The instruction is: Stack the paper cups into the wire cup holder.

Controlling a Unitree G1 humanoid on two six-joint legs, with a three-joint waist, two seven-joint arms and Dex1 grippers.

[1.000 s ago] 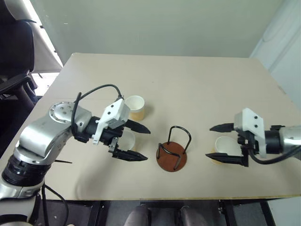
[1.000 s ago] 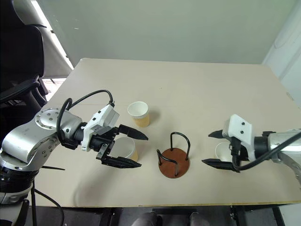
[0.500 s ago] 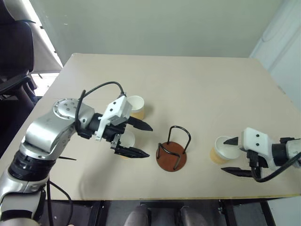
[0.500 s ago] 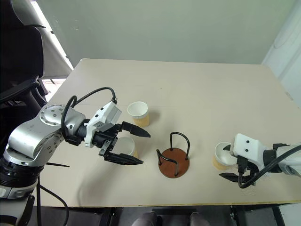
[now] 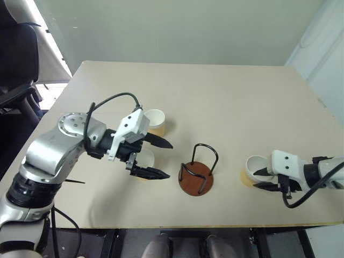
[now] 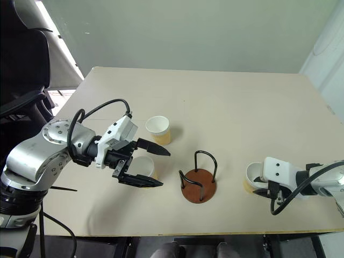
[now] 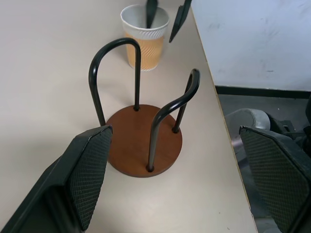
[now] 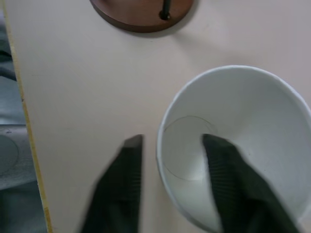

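Right now I see my right pincer [image 5: 264,179] down at the cup [image 5: 252,170] near the front right corner of the bench [image 5: 226,97], one finger [image 8: 221,170] inside the white bowl and the other finger [image 8: 124,184] outside the wall, so the rim sits between them; from the wrist view they look close on the wall, yet I cannot tell whether they press it firmly. That cup stands upright, apart from the wire cup holder [image 5: 196,173], which sits near the middle of the front edge with its brown disc flat on the bench and its black loops standing empty. My left pincer [image 5: 160,158] hangs wide open to the left of the holder, gripping nothing, its fingers pointing toward the holder. A second cup [image 5: 145,159] stands just under that pincer, partly hidden between its two fingers. A third cup [image 5: 155,122] stands upright just behind the left pincer, farther from the front edge. All three cups are on the bench, none inside the holder.
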